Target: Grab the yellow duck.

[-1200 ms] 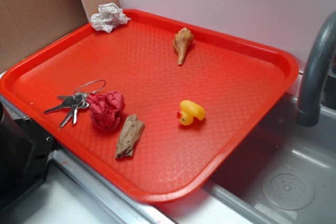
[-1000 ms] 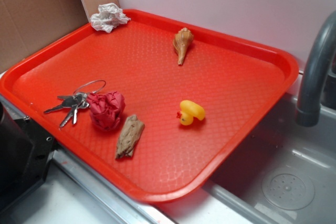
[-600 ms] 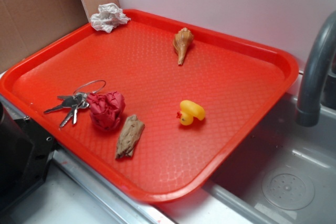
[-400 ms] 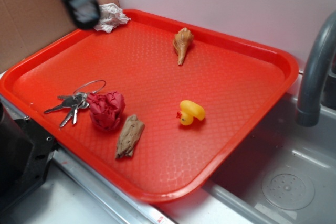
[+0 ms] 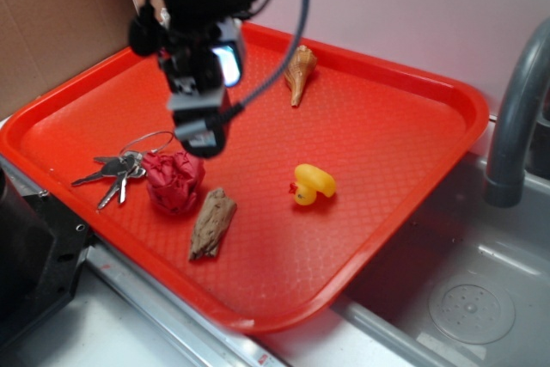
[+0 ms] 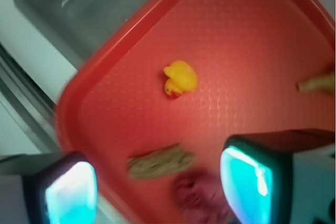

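Beside a steel sink, the red tray (image 5: 430, 92) carries the yellow duck (image 5: 313, 184) untouched near its sink-side edge, while the end effector (image 5: 199, 131), fingers spread wide and empty (above the red paper ball (image 5: 174, 180)), has yet to approach it.

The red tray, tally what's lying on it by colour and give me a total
On the red tray:
Yellow: 1, the duck
Red: 1, crumpled paper ball
Tan or brown: 2, seashell and driftwood piece
Silver: 1, bunch of keys
White: 1, crumpled tissue
Total: 6. The gripper hides the back left corner.
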Robot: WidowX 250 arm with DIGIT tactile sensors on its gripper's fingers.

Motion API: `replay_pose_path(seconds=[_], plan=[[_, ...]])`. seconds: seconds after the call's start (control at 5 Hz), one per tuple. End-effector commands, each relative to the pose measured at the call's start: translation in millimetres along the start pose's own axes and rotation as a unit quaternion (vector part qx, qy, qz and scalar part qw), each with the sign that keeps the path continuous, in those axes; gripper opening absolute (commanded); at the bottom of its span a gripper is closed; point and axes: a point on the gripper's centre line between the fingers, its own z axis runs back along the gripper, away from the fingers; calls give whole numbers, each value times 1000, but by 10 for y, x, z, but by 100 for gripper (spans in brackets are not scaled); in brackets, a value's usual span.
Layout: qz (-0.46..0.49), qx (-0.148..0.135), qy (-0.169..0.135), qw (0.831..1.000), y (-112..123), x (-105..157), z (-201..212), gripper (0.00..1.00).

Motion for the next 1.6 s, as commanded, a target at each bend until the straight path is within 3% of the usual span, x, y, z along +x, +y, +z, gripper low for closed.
replay_pose_path(seconds=[0.0,0.2,1.0,1.2,1.4], plan=[[-14,14,-37,999,-133,46,-513,100],[-17,16,-26,999,-191,124,-761,100],[-17,16,-26,999,-191,124,-761,100],[-13,12,1,1000,46,217,-741,100],[-19,21,-11,1000,82,276,-640,100]])
